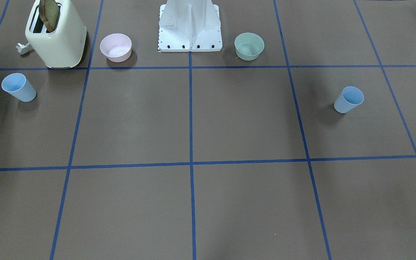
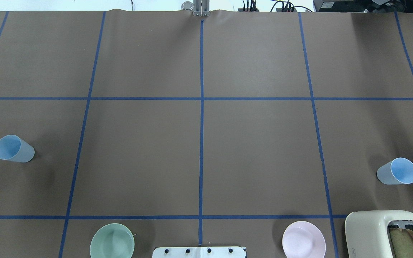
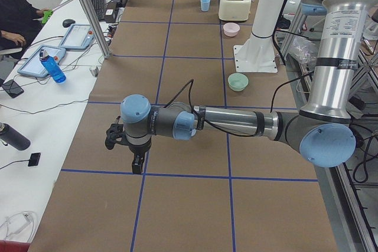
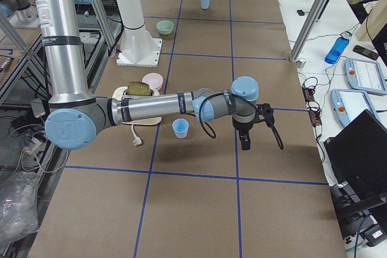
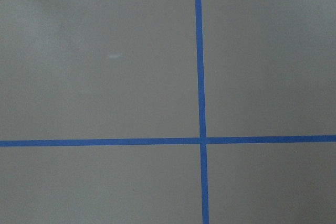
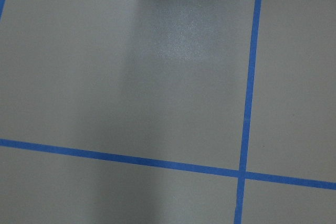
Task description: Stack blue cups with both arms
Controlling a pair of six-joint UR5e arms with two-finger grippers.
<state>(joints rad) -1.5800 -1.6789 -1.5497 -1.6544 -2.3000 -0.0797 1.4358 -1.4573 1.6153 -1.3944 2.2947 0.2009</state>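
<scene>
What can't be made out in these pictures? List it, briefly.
- Left gripper: shows only in the exterior left view; jaws open or shut, unclear.
- Right gripper: clear only in the exterior right view; same doubt.
- Toaster: cut off by the overhead view's bottom edge.
- Mint-green bowl: likewise cut off there.

Your table (image 1: 247,119) is brown under a blue tape grid (image 1: 190,115). One blue cup (image 1: 18,87) and the other blue cup (image 1: 349,99) are plain and pale. Flanking the white pedestal (image 1: 190,29) you have a pink bowl (image 1: 116,47) and a mint-green bowl (image 1: 249,46); the toaster (image 1: 61,39) is cream.
</scene>
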